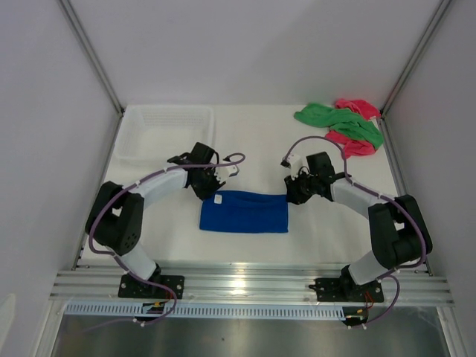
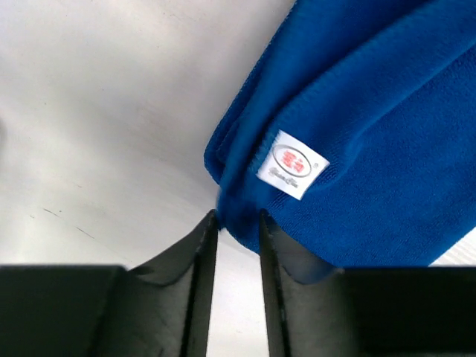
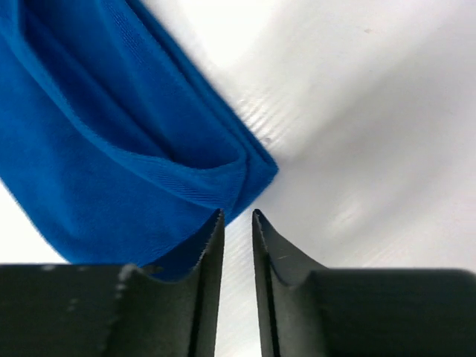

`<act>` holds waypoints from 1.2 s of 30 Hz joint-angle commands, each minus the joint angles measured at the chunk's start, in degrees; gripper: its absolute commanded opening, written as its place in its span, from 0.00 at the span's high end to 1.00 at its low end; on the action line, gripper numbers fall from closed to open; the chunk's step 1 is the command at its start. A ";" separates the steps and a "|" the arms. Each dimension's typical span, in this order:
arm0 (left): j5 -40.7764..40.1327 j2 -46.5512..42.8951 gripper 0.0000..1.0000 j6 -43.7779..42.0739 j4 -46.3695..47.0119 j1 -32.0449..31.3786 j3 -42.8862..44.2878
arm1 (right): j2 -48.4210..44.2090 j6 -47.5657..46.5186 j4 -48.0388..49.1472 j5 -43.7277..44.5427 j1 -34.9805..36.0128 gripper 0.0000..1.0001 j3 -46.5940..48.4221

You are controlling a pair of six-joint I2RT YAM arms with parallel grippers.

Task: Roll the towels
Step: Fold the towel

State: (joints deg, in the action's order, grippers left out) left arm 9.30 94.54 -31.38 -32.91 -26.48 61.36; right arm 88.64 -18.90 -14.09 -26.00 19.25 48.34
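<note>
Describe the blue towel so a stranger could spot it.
Centred on the white table lies the blue towel, folded into a flat rectangle. Unlike the green towel and pink towel heaped at the far right corner, it carries a white tag.

Blue towel lies folded flat in a rectangle, mid-table in front of me, white tag at its far-left corner. Green towel and pink towel sit crumpled together far right, green over pink.
</note>
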 commanded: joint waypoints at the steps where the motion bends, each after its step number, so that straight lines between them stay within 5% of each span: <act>1: -0.69 0.64 0.67 1.40 1.70 0.64 1.74 | 1.09 2.19 3.01 4.37 -0.61 0.74 2.38; 9: -0.25 -3.39 0.58 2.81 0.13 1.17 3.85 | -3.55 8.08 5.03 8.86 -1.93 0.73 5.10; 13: -0.16 -8.74 0.58 3.86 -3.03 1.17 4.55 | -8.48 16.32 5.48 7.81 -0.36 0.93 3.79; 17: 4.22 -12.36 0.64 3.95 -6.37 1.08 3.77 | -8.66 20.11 7.92 3.51 5.70 1.00 -0.16; 22: 9.42 -8.86 0.73 2.37 -7.62 0.46 1.39 | -4.98 25.48 19.50 -1.42 12.12 1.00 -3.33; 36: 4.15 2.75 0.67 4.04 -2.69 0.99 2.71 | 11.55 29.25 24.71 2.44 13.54 1.00 3.17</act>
State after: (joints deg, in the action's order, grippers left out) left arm 14.70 96.38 -28.45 -37.43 -25.87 62.61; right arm 99.55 8.19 5.78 -26.37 33.36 48.56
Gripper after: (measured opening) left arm 0.331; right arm 0.003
